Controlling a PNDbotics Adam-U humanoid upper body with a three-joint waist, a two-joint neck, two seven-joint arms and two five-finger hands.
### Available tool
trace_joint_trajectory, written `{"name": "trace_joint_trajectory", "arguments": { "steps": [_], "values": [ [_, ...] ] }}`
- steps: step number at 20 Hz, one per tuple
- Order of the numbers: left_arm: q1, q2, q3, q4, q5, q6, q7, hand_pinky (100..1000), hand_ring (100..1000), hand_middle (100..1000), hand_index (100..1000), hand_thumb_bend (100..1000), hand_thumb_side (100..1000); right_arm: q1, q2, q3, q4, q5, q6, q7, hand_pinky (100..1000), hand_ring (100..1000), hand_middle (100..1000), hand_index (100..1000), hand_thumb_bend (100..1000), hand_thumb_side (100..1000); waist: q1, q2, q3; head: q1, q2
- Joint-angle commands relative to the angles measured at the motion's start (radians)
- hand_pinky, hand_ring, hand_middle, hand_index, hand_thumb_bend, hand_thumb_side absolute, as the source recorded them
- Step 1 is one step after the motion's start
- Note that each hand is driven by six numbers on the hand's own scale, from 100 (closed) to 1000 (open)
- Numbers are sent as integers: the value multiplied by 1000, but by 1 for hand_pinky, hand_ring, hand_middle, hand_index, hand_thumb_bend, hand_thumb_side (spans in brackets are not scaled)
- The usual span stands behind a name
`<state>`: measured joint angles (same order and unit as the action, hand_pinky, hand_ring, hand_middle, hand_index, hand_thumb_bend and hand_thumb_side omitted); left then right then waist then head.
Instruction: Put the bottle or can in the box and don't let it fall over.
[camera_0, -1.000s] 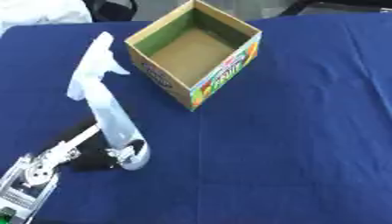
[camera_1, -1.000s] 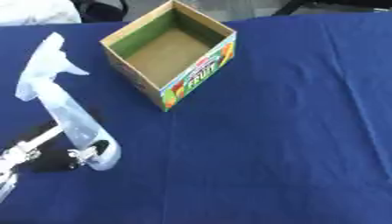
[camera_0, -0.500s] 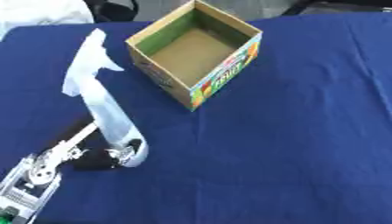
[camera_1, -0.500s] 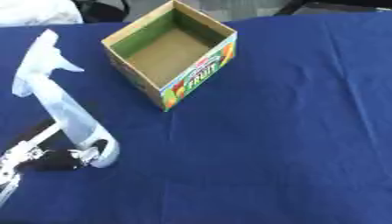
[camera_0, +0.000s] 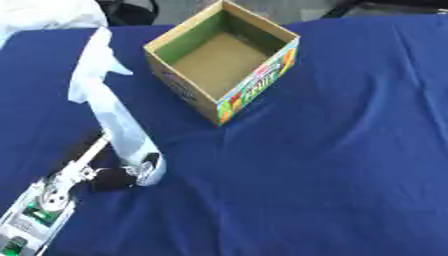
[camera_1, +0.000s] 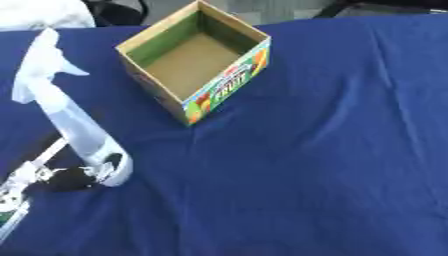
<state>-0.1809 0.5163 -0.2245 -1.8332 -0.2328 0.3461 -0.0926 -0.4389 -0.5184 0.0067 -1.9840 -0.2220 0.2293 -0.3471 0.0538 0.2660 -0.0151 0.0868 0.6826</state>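
here a tall, pale translucent plastic spray bottle (camera_0: 112, 117) stands on the surface (camera_0: 350, 165), which is covered with a smooth deep-blue cloth showing a few soft creases. the bottle has a slim tapering body, a rounded base and a white trigger head with a pointed nozzle, and it leans a little toward the far left. the robot's left hand (camera_0: 105, 175), black with silver metal parts, comes in from the lower left corner and its dark fingers are curled around the bottle's base, holding it close to the cloth; whether the base touches the cloth cannot be told. an open-topped square cardboard box (camera_0: 223, 57) sits farther back, to the right of the bottle and apart from it, turned with one corner toward the camera. its inner walls are green, its floor plain brown card, and its near outer face carries a bright, many-coloured printed label. a rumpled white cloth-like thing (camera_0: 44, 15) lies at the far left corner.
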Motion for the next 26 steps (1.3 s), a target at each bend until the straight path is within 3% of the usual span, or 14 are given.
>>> {"name": "trace_joint_trajectory", "arguments": {
  "steps": [1, 10, 24, 26],
  "values": [
    [6, 17, 0, 9, 42, 19, 39, 1000, 1000, 1000, 595, 100, 333, -11, -21, -5, -16, -3, 0, 2, 1000, 948, 1000, 961, 100, 470, -3, -18, 2, 4, -7],
    [5, 24, 10, -37, 166, 20, 85, 1000, 1000, 1000, 459, 100, 379, -12, -22, -7, -16, -4, -1, 0, 1000, 948, 1000, 962, 100, 470, -3, -16, 0, -3, -6],
    [-18, 34, 34, -131, 233, -8, 97, 1000, 1000, 1000, 329, 100, 448, -11, -23, -8, -16, -4, 0, 0, 1000, 947, 1000, 962, 100, 470, -2, -17, -1, -6, -5],
    [-21, 34, 35, -130, 238, -9, 108, 1000, 1000, 1000, 274, 100, 459, -12, -22, -8, -16, -5, 0, -1, 1000, 947, 1000, 963, 100, 470, -2, -17, -2, -7, -5]
  ]
}}
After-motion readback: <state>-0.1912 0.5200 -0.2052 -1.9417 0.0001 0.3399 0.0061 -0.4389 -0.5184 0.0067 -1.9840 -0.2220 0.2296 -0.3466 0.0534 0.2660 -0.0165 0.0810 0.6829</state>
